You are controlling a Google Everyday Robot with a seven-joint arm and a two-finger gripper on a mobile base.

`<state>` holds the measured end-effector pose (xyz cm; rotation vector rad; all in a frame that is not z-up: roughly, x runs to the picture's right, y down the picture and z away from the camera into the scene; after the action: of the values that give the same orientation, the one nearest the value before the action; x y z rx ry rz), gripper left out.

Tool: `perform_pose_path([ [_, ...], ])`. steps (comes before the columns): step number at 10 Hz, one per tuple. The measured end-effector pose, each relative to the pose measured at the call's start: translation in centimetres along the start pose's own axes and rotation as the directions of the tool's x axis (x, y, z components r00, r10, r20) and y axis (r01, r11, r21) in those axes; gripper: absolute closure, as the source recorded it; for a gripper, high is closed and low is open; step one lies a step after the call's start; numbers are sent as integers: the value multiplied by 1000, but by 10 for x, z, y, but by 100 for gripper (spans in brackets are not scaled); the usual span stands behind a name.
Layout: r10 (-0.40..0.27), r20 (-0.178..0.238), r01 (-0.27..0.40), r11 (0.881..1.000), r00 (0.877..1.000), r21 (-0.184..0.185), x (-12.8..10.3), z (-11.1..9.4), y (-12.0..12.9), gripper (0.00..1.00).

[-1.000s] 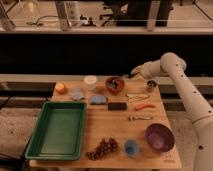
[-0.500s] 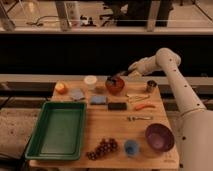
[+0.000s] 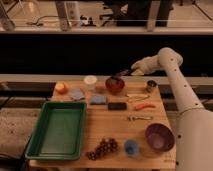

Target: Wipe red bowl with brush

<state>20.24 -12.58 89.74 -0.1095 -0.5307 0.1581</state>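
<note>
The gripper (image 3: 135, 68) hovers at the far edge of the tabletop (image 3: 105, 125), its jaws grasping the brush (image 3: 118, 78) above the red bowl (image 3: 115, 85). The wiping seems in progress; whether the bristles touch the bowl cannot be told.

White rounded arm segments (image 3: 177, 90); gripper (image 3: 124, 74) above the table, seemingly white.

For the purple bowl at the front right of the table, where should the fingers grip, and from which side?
Probably the purple bowl by its rim, from above: it sits upright and open, with clear table around it. The gripper is far back over the red bowl, apparently with the brush.
</note>
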Motion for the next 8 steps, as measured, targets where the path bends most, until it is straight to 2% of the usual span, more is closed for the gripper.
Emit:
perform_pose_path([
  [3,5,-13,-5,1000,1000,4,13,-4,8,100],
  [8,-18,-5,18,1000,1000,-9,8,9,17,100],
])
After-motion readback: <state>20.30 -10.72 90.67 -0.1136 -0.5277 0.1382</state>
